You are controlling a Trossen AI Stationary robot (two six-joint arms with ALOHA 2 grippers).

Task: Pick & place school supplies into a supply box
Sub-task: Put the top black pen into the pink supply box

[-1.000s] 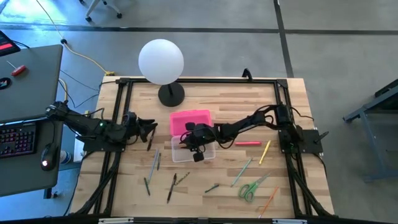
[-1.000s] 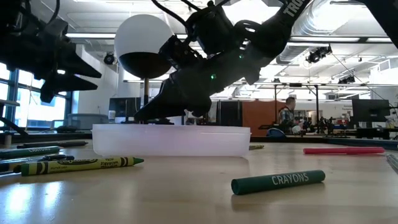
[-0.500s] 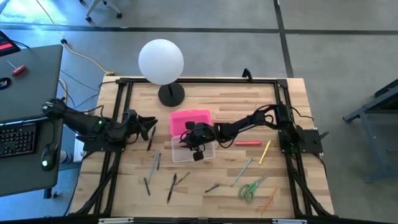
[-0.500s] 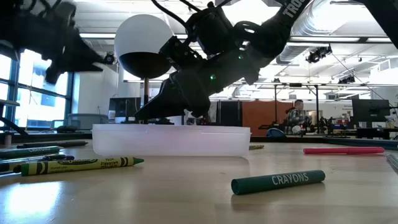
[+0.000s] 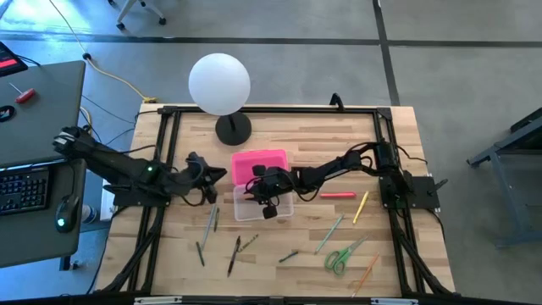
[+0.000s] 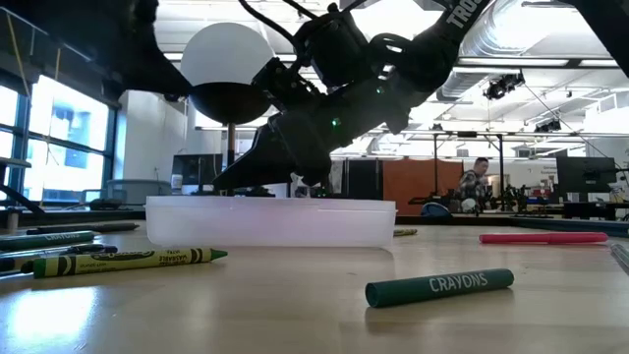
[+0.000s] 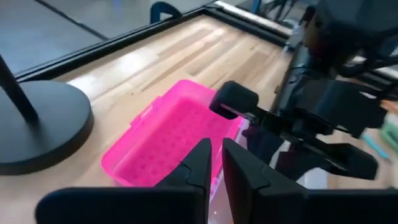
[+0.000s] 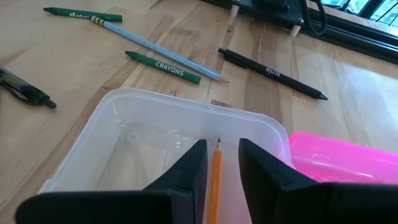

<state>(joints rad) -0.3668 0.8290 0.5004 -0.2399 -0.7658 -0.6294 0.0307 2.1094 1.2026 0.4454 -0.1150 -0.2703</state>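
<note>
One orange pencil [image 8: 215,180] lies in open clear box [image 8: 118,146] under right gripper, which is empty, fingers a little apart. Left gripper [image 7: 213,163], fingers nearly together, empty, hovers by pink lid [image 7: 168,140].

A wooden table [image 5: 279,135] framed in black rails carries a clear supply box [image 5: 262,206] at its middle, with the pink lid [image 5: 258,164] lying touching its far side. The right gripper [image 5: 268,193] hangs over the box; its fingers are too small to read. The left gripper [image 5: 209,175] sits just beside the lid. A white globe lamp [image 5: 220,85] stands behind. Green-handled scissors [image 5: 342,256], a pink-red marker [image 5: 337,195] and a yellow pencil [image 5: 361,207] lie toward the right arm's side, and what seem to be dark pens [image 5: 235,256] lie nearer the left.
</note>
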